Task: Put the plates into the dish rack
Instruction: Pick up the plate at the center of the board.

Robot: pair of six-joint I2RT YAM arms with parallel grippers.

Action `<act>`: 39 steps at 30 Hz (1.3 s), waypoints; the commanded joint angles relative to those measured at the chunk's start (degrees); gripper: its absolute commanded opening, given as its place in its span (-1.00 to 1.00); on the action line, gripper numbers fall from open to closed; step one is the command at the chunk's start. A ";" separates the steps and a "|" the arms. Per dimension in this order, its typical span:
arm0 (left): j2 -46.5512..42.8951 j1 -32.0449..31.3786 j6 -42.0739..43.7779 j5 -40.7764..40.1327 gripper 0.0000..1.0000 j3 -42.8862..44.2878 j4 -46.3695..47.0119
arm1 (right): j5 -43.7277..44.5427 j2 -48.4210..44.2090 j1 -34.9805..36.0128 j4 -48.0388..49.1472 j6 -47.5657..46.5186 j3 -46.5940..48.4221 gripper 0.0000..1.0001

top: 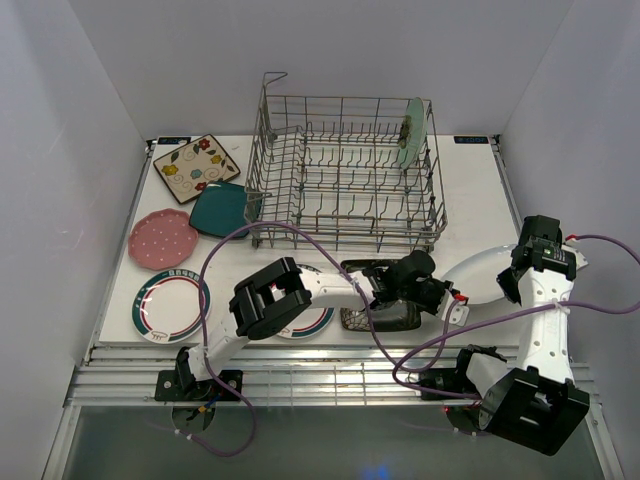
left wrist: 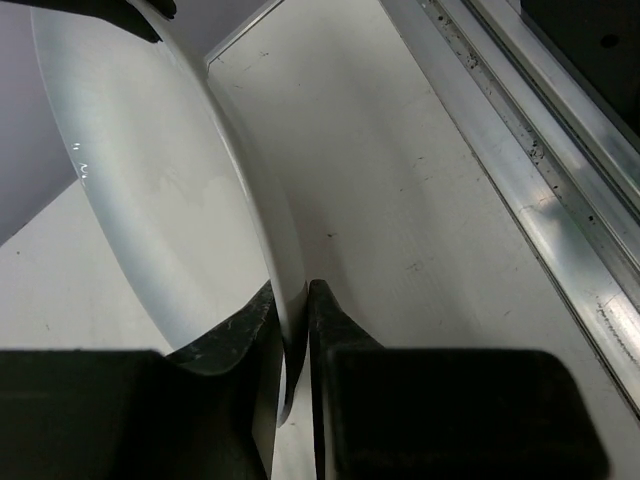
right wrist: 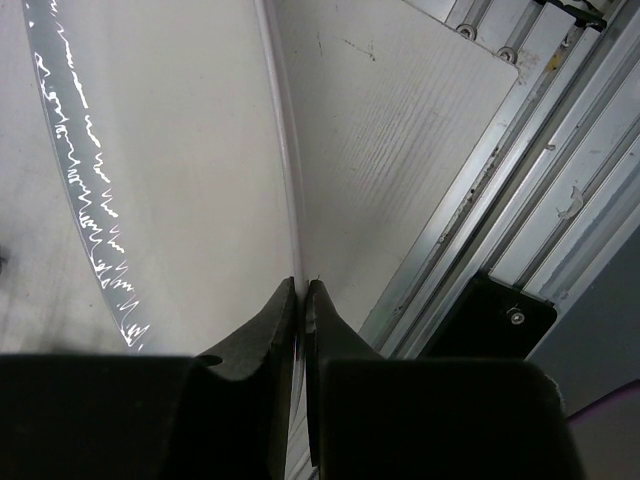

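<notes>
The plain white plate [top: 478, 275] is at the table's right front, held at two spots. My left gripper [top: 453, 300] is shut on its near-left rim; the left wrist view shows the rim [left wrist: 262, 250] pinched between the jaws [left wrist: 294, 318]. My right gripper [top: 511, 284] is shut on its right rim, seen thin between the jaws [right wrist: 301, 290], with the plate's face [right wrist: 180, 150] to the left. The grey wire dish rack [top: 345, 175] stands at the back centre, with the mint round plate [top: 410, 135] upright in its right end.
On the left lie the cream floral square plate [top: 195, 165], teal square plate [top: 222, 208], pink dotted plate [top: 162, 238] and a green-rimmed round plate [top: 170, 305]. Another green-rimmed plate [top: 310, 322] and the black floral square plate [top: 385, 320] lie partly under the left arm. Metal rails [right wrist: 520, 180] edge the table.
</notes>
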 commanded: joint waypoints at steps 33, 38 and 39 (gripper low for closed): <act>-5.83 -3.46 5.63 -12.76 -1.00 -0.79 12.61 | 4.97 3.21 1.41 -8.45 -2.22 16.03 -0.84; -6.88 -3.98 6.68 -14.08 -1.00 -1.05 13.05 | 4.09 2.69 1.76 -9.69 -2.74 19.81 -0.84; -7.23 -4.07 6.77 -14.43 -1.00 -1.05 13.22 | 4.00 2.51 1.85 -9.95 -2.74 20.25 -0.84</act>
